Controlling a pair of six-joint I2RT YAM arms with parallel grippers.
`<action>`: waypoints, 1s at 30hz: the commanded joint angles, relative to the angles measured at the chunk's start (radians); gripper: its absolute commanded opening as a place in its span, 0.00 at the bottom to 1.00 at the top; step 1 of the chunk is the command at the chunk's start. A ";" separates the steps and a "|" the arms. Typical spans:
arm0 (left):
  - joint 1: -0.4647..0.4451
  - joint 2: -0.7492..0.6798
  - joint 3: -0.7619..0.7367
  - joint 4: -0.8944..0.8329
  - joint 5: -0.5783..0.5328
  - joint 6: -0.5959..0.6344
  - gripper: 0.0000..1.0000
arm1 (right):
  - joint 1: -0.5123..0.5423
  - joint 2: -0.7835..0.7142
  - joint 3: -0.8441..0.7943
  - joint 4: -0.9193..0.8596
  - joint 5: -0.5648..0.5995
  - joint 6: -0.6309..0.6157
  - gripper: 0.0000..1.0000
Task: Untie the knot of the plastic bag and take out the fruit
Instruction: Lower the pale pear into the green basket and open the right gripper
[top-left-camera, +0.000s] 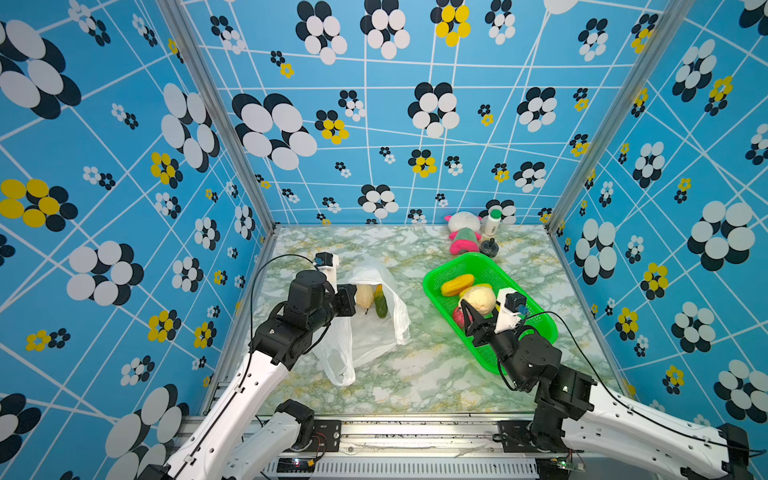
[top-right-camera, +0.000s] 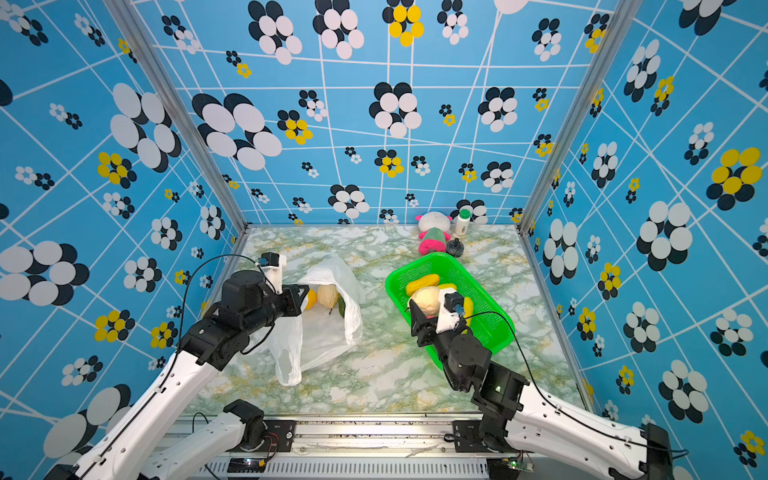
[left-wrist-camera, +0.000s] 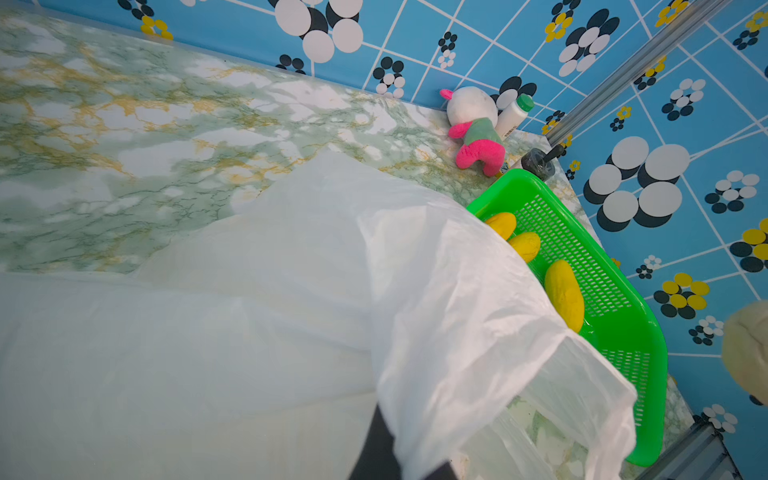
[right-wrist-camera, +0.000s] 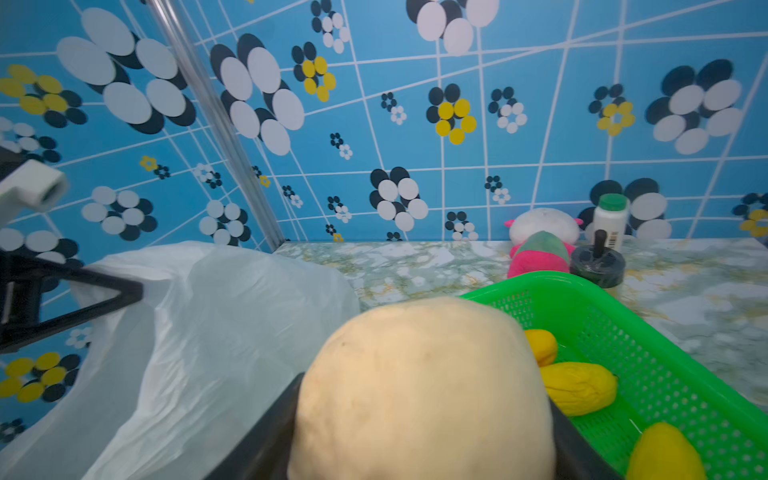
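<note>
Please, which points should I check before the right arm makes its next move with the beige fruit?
1. Grip of the right gripper on the beige fruit: ok, jaws on both sides.
2. Fruit over the green basket: ok in both top views; its height, cannot tell.
3. Free landing spot beside the yellow fruits: cannot tell.
4. Hold of the left gripper on the plastic bag, mouth open: ok.
5. Bag emptied: not ok; a beige piece and a green-orange piece lie inside.
</note>
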 joint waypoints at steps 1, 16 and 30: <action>0.003 0.002 -0.013 0.017 0.024 -0.003 0.00 | -0.069 -0.065 -0.014 -0.192 0.089 0.080 0.37; 0.003 -0.008 0.004 -0.014 0.011 0.010 0.00 | -0.586 0.454 0.051 -0.266 -0.362 0.322 0.33; 0.002 -0.031 -0.002 -0.022 0.003 0.012 0.00 | -0.611 0.689 0.104 -0.142 -0.413 0.309 0.57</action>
